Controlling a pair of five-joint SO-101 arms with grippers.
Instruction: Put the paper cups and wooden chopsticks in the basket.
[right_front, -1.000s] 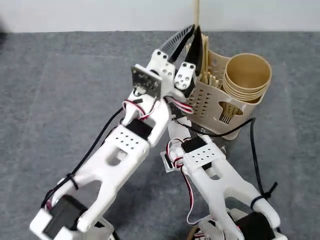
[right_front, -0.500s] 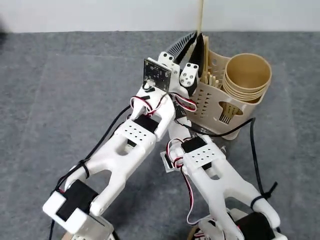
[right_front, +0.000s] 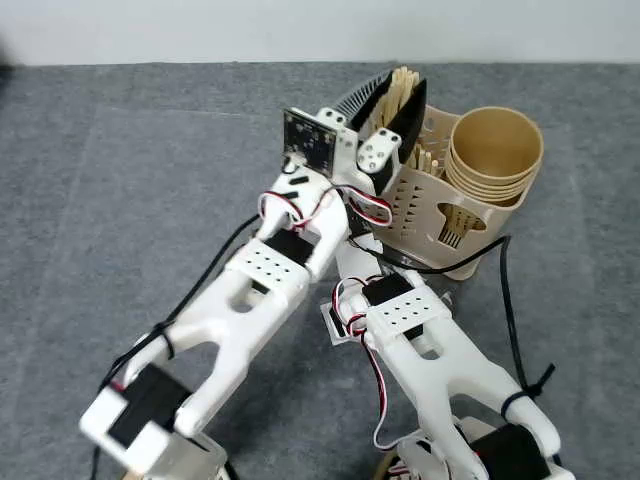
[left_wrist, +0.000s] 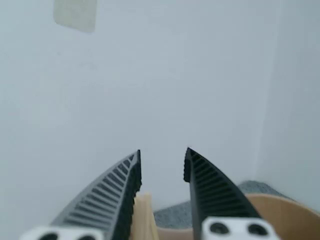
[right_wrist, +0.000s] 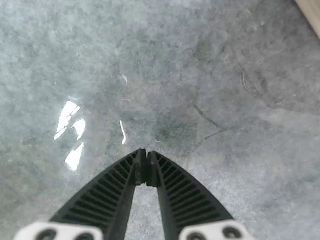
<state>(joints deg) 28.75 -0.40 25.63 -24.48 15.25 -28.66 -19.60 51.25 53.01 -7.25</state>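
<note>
We see the left gripper (left_wrist: 162, 162), fingers apart, around the wooden chopsticks (right_front: 404, 82) in the basket (right_front: 415, 215), beside the paper cups (right_front: 496, 150). The right gripper (right_wrist: 146, 167) has its fingers pressed together.

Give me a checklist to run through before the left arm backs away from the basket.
1. Left claw open: ok, its jaws stand apart in the left wrist view.
2. Chopsticks free of the left claw: cannot tell, their tops stand between its jaws and one lies close beside a jaw.
3. Chopsticks down inside the basket: ok, though their tops stick up above the rim.
4. Paper cups stacked in the basket: ok.
5. Basket upright: ok.
6. Right claw out of the way: ok, shut, holding nothing, over the grey mat.
</note>
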